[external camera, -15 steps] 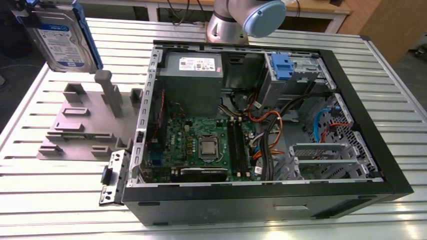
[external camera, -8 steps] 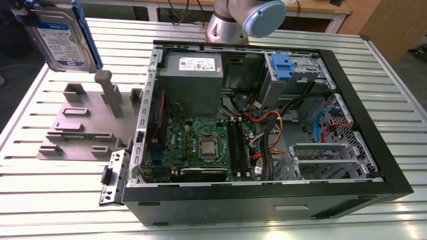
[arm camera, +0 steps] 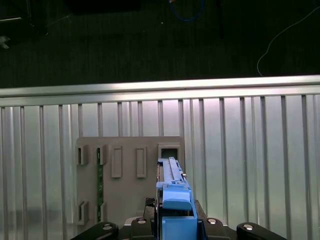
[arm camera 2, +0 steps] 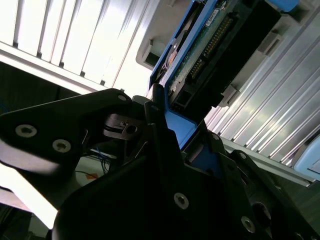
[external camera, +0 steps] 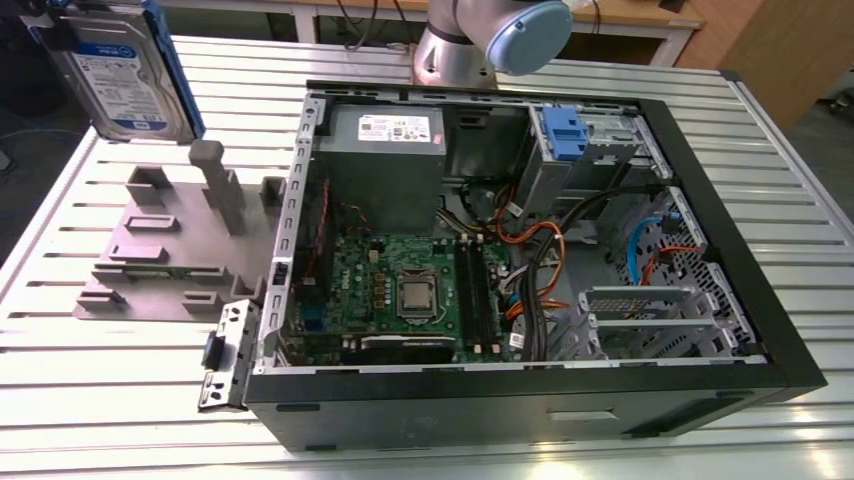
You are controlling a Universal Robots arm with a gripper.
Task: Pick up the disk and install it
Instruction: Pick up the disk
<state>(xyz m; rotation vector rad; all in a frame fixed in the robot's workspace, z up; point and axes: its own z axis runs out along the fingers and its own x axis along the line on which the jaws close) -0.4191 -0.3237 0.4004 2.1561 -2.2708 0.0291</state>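
between the black jaws of the gripper (arm camera: 176,227) stands the disk (arm camera: 171,172), pinched on edge by its blue carrier bracket (arm camera: 176,200). beyond it lies the grey holder (arm camera: 127,200) on the slatted metal table (arm camera: 250,160). the open computer case (external camera: 534,250) sits just beside the holder.

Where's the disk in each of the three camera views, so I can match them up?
Exterior view: the disk stands upright at the exterior view's upper left, above the grey holder.
First wrist view: the disk is edge-on in the gripper, before the grey holder.
Second wrist view: the disk shows its circuit-board side, close up.
Shared landmark: the slatted table.
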